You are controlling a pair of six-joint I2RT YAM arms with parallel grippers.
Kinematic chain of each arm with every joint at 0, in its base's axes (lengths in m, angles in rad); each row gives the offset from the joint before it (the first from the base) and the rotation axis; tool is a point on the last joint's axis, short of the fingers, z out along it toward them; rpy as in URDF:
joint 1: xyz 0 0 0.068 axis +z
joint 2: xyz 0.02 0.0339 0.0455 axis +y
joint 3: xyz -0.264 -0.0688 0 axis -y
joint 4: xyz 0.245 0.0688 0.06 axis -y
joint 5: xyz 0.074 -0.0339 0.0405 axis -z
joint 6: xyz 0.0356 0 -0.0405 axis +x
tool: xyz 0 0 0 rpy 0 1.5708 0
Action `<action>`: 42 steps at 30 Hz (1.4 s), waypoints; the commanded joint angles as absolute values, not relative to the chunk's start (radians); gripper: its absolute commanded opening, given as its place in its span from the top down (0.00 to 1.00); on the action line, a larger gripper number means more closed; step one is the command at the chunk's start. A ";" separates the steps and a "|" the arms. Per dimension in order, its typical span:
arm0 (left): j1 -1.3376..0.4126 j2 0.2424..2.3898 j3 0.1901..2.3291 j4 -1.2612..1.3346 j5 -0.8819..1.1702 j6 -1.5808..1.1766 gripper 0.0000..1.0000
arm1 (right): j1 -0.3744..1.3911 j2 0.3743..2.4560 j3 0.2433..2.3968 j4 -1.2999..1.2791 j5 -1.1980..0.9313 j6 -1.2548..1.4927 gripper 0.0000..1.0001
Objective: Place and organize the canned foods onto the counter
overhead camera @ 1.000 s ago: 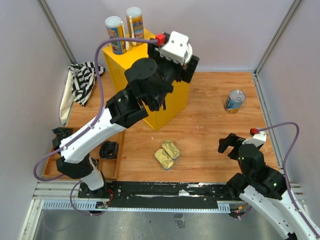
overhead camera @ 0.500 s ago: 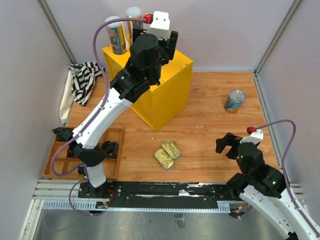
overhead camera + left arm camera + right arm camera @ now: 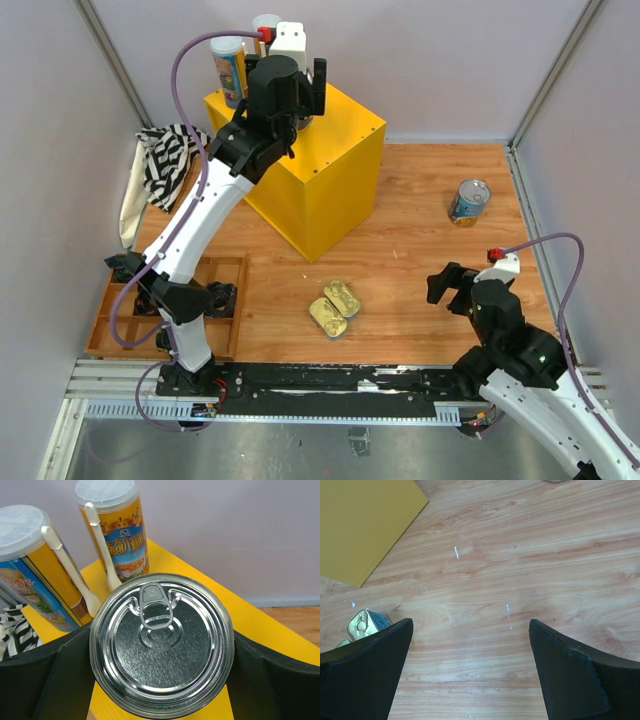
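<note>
My left gripper (image 3: pixel 303 95) is over the back of the yellow counter (image 3: pixel 335 140) and is shut on a silver-topped can (image 3: pixel 161 630), which the wrist hides in the top view. In the left wrist view the black fingers (image 3: pixel 50 680) press both sides of this can above the counter top (image 3: pixel 260 625). Two tall white-lidded cans (image 3: pixel 228 65) (image 3: pixel 265 25) stand at the counter's back left, just beyond the held can (image 3: pixel 112 530) (image 3: pixel 30 570). A blue-labelled can (image 3: pixel 468 202) stands on the floor at the right. Two gold tins (image 3: pixel 328 317) (image 3: pixel 343 297) lie front centre. My right gripper (image 3: pixel 450 285) (image 3: pixel 470 645) is open and empty above bare wood.
A wooden compartment tray (image 3: pixel 230 300) with small black objects sits at the front left. A striped cloth (image 3: pixel 165 160) lies left of the counter. One gold tin (image 3: pixel 365 622) shows by my right gripper's left finger, and the counter's side (image 3: pixel 365 525) at the upper left.
My left arm has swung with the can from the counter's right side to its back, close to the tall cans. My right gripper has edged slightly forward and left.
</note>
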State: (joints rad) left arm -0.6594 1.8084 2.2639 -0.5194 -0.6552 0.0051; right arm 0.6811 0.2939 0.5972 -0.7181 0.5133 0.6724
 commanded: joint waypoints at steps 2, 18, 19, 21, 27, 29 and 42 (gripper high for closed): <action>-0.631 1.777 2.278 -0.379 -0.590 -0.034 1.00 | 0.692 0.330 0.600 -0.644 0.493 0.654 0.00; -0.552 1.839 2.244 -0.306 -0.493 -0.075 1.00 | 0.693 0.399 0.586 -0.582 0.502 0.625 0.01; -0.550 1.846 2.248 -0.301 -0.490 -0.076 1.00 | 0.693 0.403 0.586 -0.580 0.505 0.622 0.01; -0.547 1.864 2.258 -0.293 -0.483 -0.079 1.00 | 0.693 0.409 0.586 -0.574 0.508 0.614 0.01; -0.540 1.911 2.271 -0.261 -0.466 -0.084 0.97 | 0.693 0.436 0.583 -0.552 0.511 0.596 0.01; -0.537 1.923 2.273 -0.257 -0.463 -0.088 0.94 | 0.693 0.445 0.582 -0.547 0.509 0.590 0.01; -0.523 1.965 2.263 -0.237 -0.448 -0.100 0.93 | 0.693 0.472 0.580 -0.535 0.501 0.558 0.01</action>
State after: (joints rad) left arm -0.5335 1.9396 2.2459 -0.2749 -0.4690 -0.0551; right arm 0.6811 0.4675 0.5911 -0.5537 0.4904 0.5800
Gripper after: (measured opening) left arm 0.899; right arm 0.986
